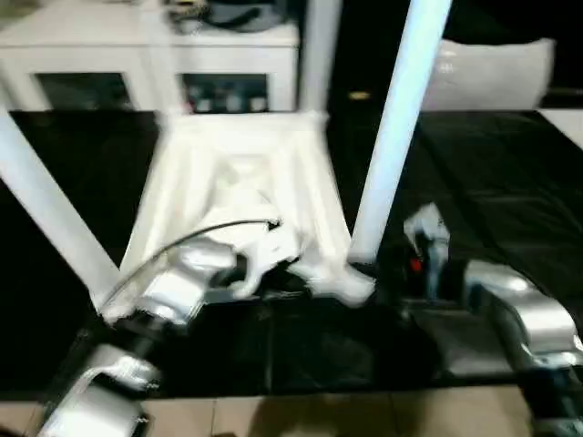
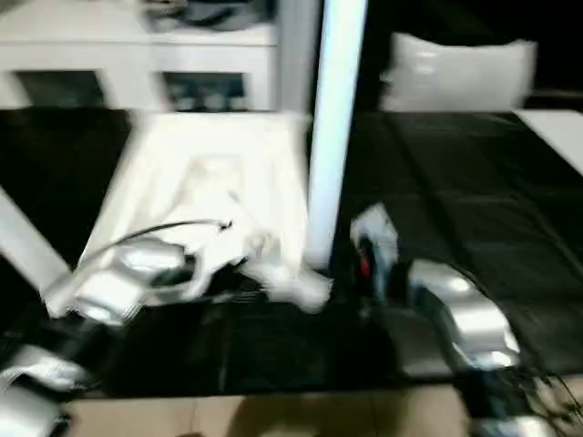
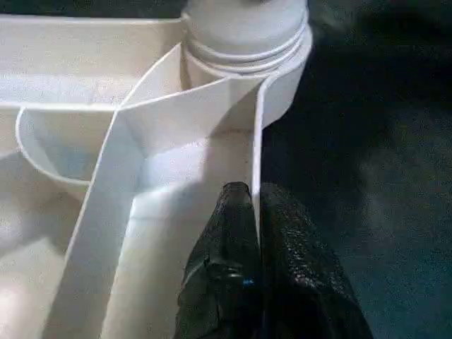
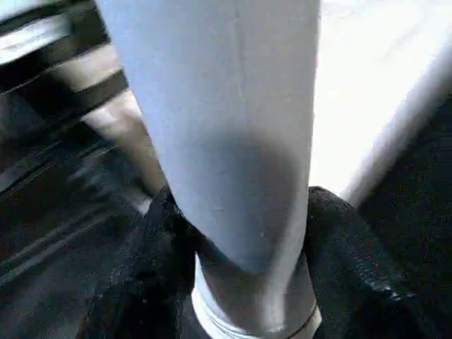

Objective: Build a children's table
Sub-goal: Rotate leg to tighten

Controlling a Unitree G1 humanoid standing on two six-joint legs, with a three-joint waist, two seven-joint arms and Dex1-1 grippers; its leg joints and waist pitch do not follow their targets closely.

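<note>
The upturned table top [image 1: 241, 196] lies on the worktable [image 1: 510, 200], legs [image 1: 396, 127] rising from its corners.

head eyes: forward-down over counter [image 1: 510, 200] | wrists: close up, both on same leg [image 4: 233, 141] socket corner

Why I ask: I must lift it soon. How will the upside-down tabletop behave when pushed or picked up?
The tabletop is thin ribbed plastic, so probably light yet fairly stiff. On the smooth black cover it would likely slide. Its upright leg may make it tip.
</note>
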